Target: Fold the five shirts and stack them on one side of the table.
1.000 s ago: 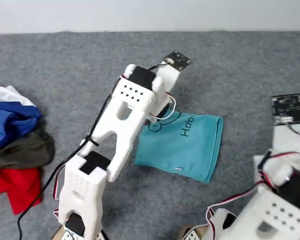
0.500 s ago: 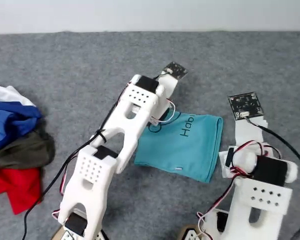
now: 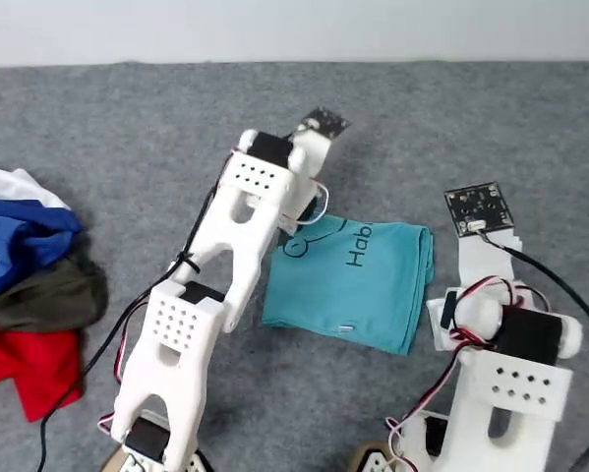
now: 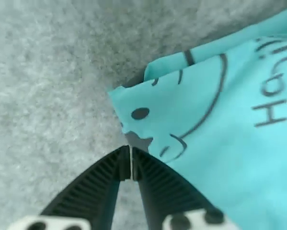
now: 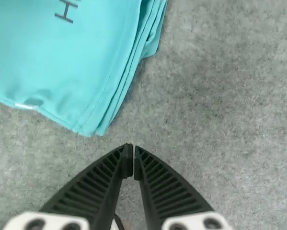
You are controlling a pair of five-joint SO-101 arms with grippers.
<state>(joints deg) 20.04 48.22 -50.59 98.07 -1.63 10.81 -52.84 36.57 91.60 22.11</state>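
Since a second ago my right arm has swung in from the counter's edge to stand close by the folded teal cotton shirt (image 3: 358, 285). The left arm has drawn back slightly, tugging the shirt a touch along with it.

My left hand (image 4: 131, 162) is pinched closed, and as far as I can judge it has the shirt's printed corner caught at its tips. That corner sits raised off the grey felt-topped counter (image 3: 471, 128), with shadow under it. The rest of the shirt (image 4: 220, 134) spreads away ahead of the hand and off to one side.

My right hand (image 5: 130, 160) has its fingers pressed together on nothing and hangs over bare counter. The shirt's layered edge (image 5: 129, 72) lies just ahead of its tips, near but not touching.

Well away from both hands, past the left arm, sits a crumpled heap of white, blue, olive and red shirts (image 3: 29, 285), none of them folded.

I read this as the end of the first shirt: it is folded down to a neat rectangle and now needs to be taken to its stacking spot.

For the next move I would want the right hand to open and come down on the layered edge in front of it, so both hands carry the bundle. A one-corner pull from the left could drag the layers apart.
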